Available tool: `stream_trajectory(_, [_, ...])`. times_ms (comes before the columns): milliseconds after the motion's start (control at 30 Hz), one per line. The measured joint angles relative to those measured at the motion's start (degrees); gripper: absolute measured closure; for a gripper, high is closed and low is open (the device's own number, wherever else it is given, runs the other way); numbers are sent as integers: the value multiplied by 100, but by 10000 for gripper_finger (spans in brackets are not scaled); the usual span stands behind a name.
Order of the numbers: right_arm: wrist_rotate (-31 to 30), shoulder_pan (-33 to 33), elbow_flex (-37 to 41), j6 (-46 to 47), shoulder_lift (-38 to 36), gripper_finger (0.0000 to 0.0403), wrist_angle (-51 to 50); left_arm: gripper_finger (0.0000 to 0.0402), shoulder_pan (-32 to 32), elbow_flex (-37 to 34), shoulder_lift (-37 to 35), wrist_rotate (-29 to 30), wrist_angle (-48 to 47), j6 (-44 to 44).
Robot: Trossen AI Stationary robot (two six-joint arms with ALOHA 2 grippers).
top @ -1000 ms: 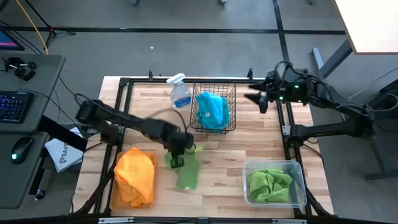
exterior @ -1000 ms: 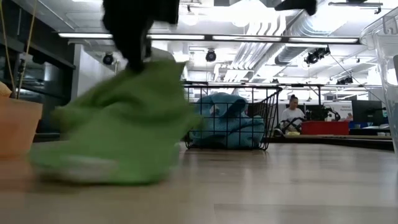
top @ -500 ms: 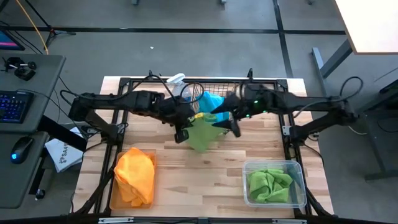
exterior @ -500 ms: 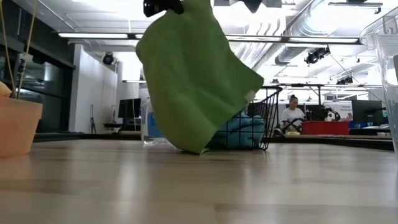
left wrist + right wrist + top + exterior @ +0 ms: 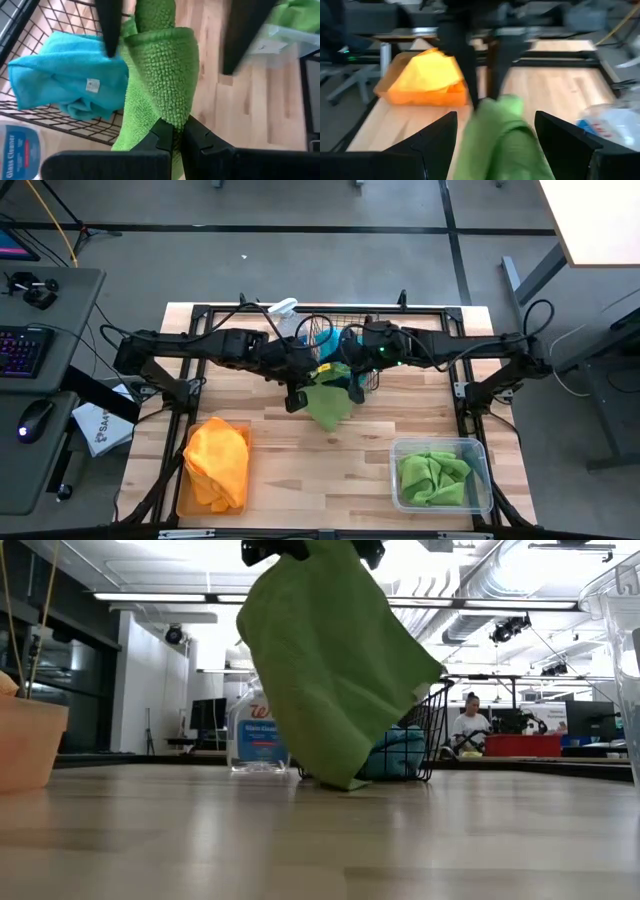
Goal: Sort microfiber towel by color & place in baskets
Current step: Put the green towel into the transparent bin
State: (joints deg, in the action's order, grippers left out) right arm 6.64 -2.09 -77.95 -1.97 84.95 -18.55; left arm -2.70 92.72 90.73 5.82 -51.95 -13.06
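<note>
A lime green towel hangs at the table's middle, in front of the black wire basket, which holds a blue towel. My left gripper is shut on the green towel. My right gripper is open, with one finger on either side of the towel's upper part, touching nothing that I can see. Orange towels lie in the flat orange tray. More green towels lie in the clear tub. My left gripper pinches a rolled fold of the green towel between its two fingers, several layers thick. It comes slanting down from the table's left. The towel hangs below the fingers, its lower tip just above the table.
A clear spray bottle stands left of the wire basket at the far edge. The two arms meet over the table's middle. Bare wood lies between the orange tray and the clear tub, near the front edge. A person sits in the room far behind.
My left gripper has carried the green towel up off the table beside the tray and toward the wire basket, so it now hangs instead of lying flat. My right arm has swung from the far right corner to the middle, with its open fingers around the towel.
</note>
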Motion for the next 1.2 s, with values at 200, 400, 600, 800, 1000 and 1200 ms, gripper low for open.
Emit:
stream_trajectory(200, [151, 0, 0, 49, 67, 142, -150, 401, 0, -4, 72, 205, -30, 79])
stream_trajectory(400, [-36, 0, 0, 165, 53, 254, -237, 398, 2, -4, 64, 247, 337, 394])
stream_trajectory(600, [-60, 0, 0, 221, 64, 388, -354, 387, 9, -11, 66, 251, 609, 755])
stream_trajectory(800, [-281, -40, 0, 259, -431, 397, -809, 350, 172, 517, 30, 372, 14, 585])
stream_trajectory(1000, [-447, -245, 0, 481, -1485, 400, -2122, 272, 292, 1048, -148, 797, -1680, 465])
stream_trajectory(1200, [730, 101, 0, 1826, -2668, 401, -2876, 228, 476, 48, -1039, 1044, -1044, -102])
